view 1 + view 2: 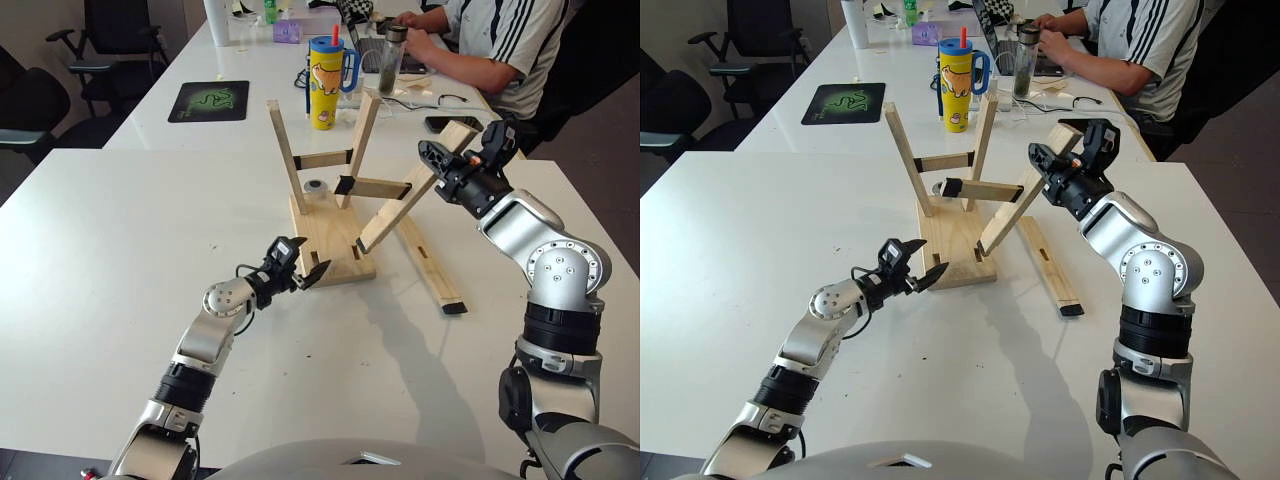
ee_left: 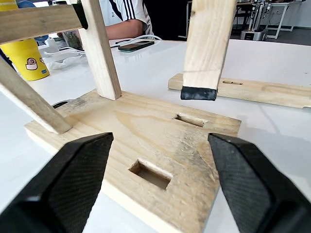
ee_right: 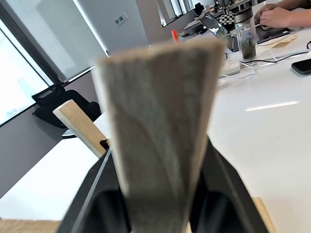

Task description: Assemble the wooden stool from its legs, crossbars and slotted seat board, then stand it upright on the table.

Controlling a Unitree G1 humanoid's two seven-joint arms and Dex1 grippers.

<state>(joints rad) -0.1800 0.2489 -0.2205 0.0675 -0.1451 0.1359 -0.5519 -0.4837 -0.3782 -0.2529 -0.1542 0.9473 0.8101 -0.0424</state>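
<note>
Wooden seat board (image 1: 335,245) lies flat on the bench (image 1: 120,230). Right hand (image 1: 455,162) is clamped on a tilted leg (image 1: 395,212), its foot just over the board. Left hand (image 1: 308,265) gapes wide at the board's near edge, empty.

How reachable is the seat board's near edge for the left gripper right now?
Probably yes: the left gripper sits open at the near edge of the seat board, nothing between. The leg in the right gripper tilts over a farther slot, out of the way.

No lettering or numbers can be read. The yellow plastic cup (image 1: 325,95) carries a cartoon figure, and the black rectangular mouse mat (image 1: 208,101) a green emblem.
</note>
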